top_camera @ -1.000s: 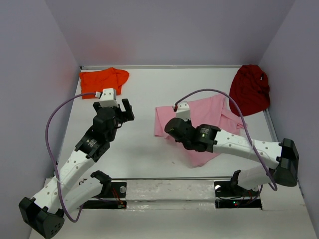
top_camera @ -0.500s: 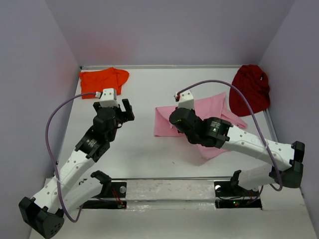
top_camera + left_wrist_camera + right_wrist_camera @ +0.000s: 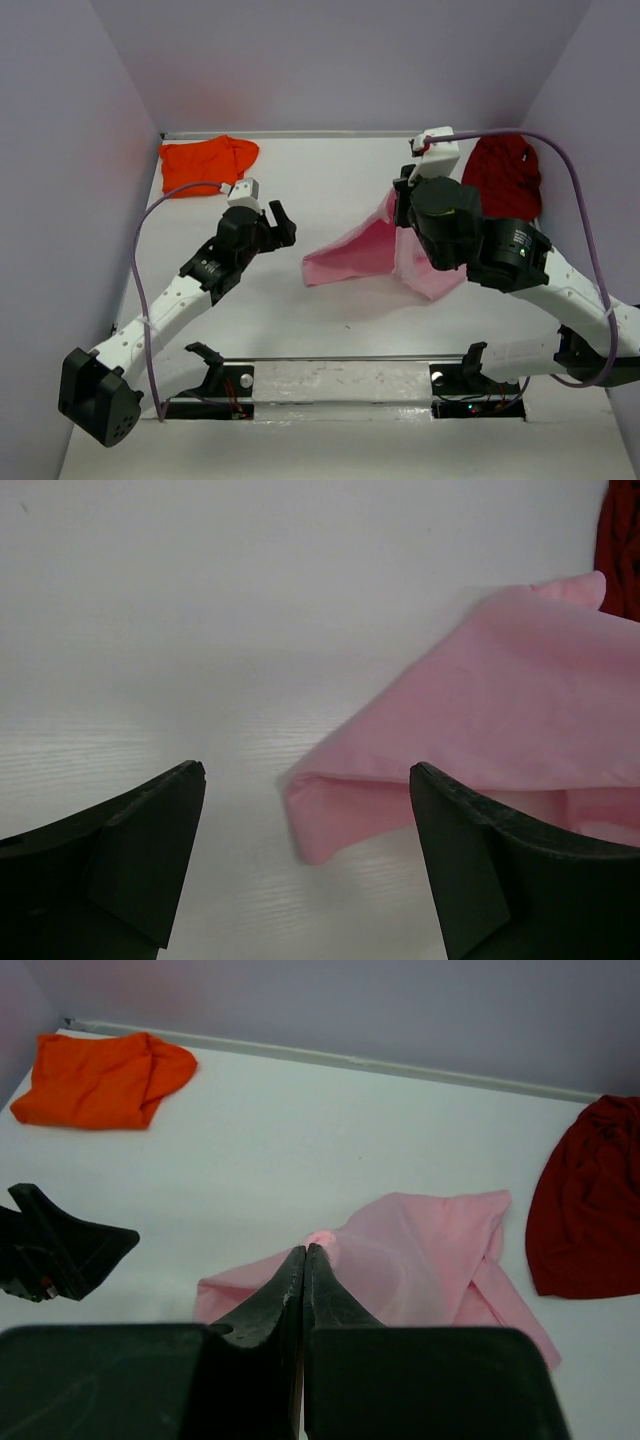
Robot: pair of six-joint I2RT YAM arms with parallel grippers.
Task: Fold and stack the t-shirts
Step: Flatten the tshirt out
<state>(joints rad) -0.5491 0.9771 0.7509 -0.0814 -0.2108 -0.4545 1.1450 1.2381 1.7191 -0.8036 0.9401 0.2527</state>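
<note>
Jaws on the right gripper (image 3: 305,1250) are pinched tight on a peak of the pink t-shirt (image 3: 350,255), a small nub of cloth showing at the black fingertips. From that pinch the thin, soft fabric hangs like a tent, half see-through near the top. Its lower folds rest on the table (image 3: 320,180) right of the middle. The shirt's left end tapers to a rounded, doubled-over fold lying flat.

Jaws on the left gripper (image 3: 272,225) stand wide apart and hold nothing. The blunt black wedge tips sit above bare table, just left of that rounded fold.

The orange t-shirt (image 3: 205,160) lies in the far left corner, a loosely folded, slightly rumpled flat bundle of bright matte cloth. The dark red t-shirt (image 3: 505,175) lies crumpled in the far right corner with deep creases, partly behind the right arm in the top view. Neither touches the pink one.

The table is smooth, matte white, with a faint fine grain seen from the left wrist. A thin pale rail (image 3: 300,133) runs along its far edge. Plain lilac-grey walls (image 3: 350,60) close in the far side and both flanks. A purple cable (image 3: 150,250) loops along each white arm.
</note>
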